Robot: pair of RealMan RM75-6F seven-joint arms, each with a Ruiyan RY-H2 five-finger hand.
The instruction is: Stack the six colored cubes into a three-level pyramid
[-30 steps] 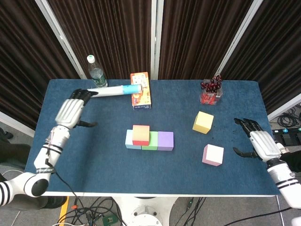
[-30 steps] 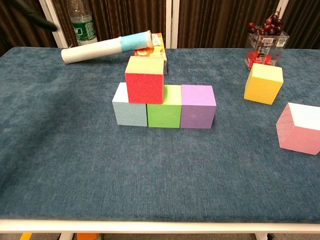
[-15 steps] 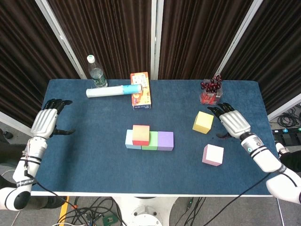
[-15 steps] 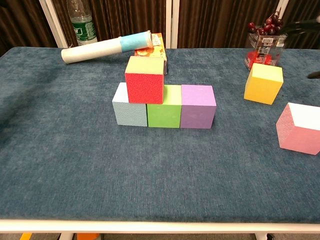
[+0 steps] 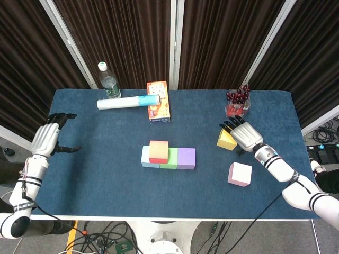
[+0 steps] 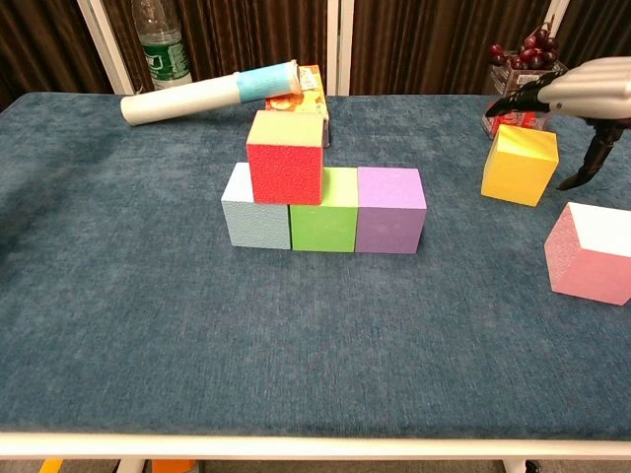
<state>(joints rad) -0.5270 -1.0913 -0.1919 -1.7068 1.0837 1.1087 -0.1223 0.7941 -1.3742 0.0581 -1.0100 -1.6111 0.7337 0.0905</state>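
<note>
A row of three cubes stands mid-table: light blue [image 6: 252, 212], green [image 6: 325, 213] and purple [image 6: 390, 209]. A red cube [image 6: 286, 161] sits on top, over the blue and green ones. The yellow cube [image 6: 518, 165] stands at the right, and the pink cube [image 6: 592, 252] lies nearer the front. My right hand [image 5: 244, 135] hovers over the yellow cube with fingers spread, holding nothing. My left hand [image 5: 46, 139] is open beside the table's left edge.
At the back stand a water bottle [image 5: 108, 80], a lying white-and-blue tube [image 5: 127, 102], an orange box [image 5: 158, 101] and a clear container of red fruit [image 5: 237, 102]. The blue table [image 5: 106, 174] ends close behind these.
My right hand moved left from the table's right edge to above the yellow cube. My left hand withdrew from near the tube to the table's left edge.
</note>
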